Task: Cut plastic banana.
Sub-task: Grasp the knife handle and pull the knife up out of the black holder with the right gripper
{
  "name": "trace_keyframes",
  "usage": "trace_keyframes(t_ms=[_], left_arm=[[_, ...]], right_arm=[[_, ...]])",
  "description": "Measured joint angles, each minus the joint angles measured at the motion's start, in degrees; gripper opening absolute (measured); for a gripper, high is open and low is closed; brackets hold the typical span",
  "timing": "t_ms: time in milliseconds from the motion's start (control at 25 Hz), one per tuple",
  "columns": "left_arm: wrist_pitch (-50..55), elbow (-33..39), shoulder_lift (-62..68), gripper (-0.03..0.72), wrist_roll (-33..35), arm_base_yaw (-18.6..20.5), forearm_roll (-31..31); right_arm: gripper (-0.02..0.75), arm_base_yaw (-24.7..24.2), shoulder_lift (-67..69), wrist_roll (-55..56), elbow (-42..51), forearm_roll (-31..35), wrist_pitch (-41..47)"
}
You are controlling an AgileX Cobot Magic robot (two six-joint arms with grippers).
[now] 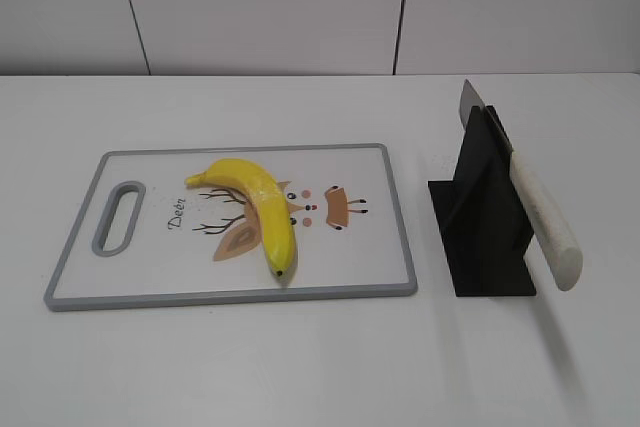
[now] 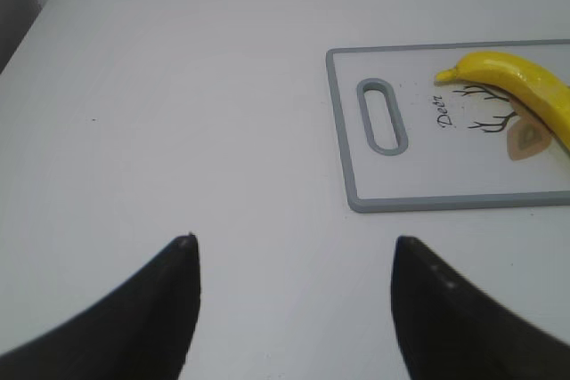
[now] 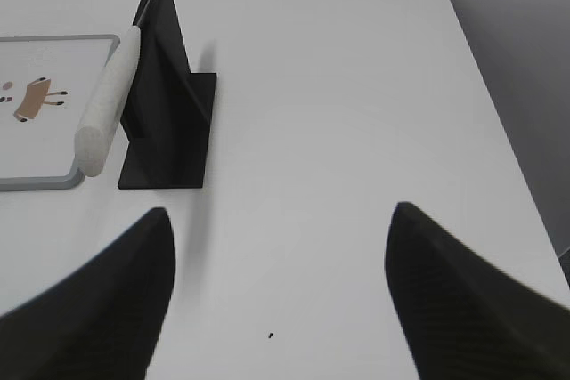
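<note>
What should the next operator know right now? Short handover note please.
Left gripper: open, empty, above bare table left of the cutting board.
Right gripper: open, empty, above bare table on the near right of the knife stand.
Banana: whole, lying on the board.
Knife: in the black stand, white handle pointing toward the camera in the exterior view.
Done: nothing yet.
Left: take the knife, steady the banana, cut.
</note>
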Motion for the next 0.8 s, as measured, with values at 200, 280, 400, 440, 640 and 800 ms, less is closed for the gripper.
trace_keyframes(t_ms=[200,280,400,440,640,800], left_arm=[[0.0,0.0,0.0,0.625,0.0,0.0,0.0],[0.0,0.0,0.0,0.623,0.0,0.0,0.0],[0.0,0.0,0.0,0.619,0.0,0.0,0.0],[0.0,0.0,0.0,0.615,0.0,0.0,0.0],[0.0,0.0,0.0,0.604,0.0,0.0,0.0],[0.0,0.0,0.0,0.595,0.0,0.0,0.0]], right_arm=[[0.564,0.0,0.0,0.0,0.0,0.0,0.0],[0.564,0.0,0.0,0.0,0.0,0.0,0.0],[0.564,0.0,0.0,0.0,0.0,0.0,0.0],[0.564,0.0,0.0,0.0,0.0,0.0,0.0],[0.564,0.0,0.0,0.0,0.0,0.0,0.0],[0.564,0.0,0.0,0.0,0.0,0.0,0.0]])
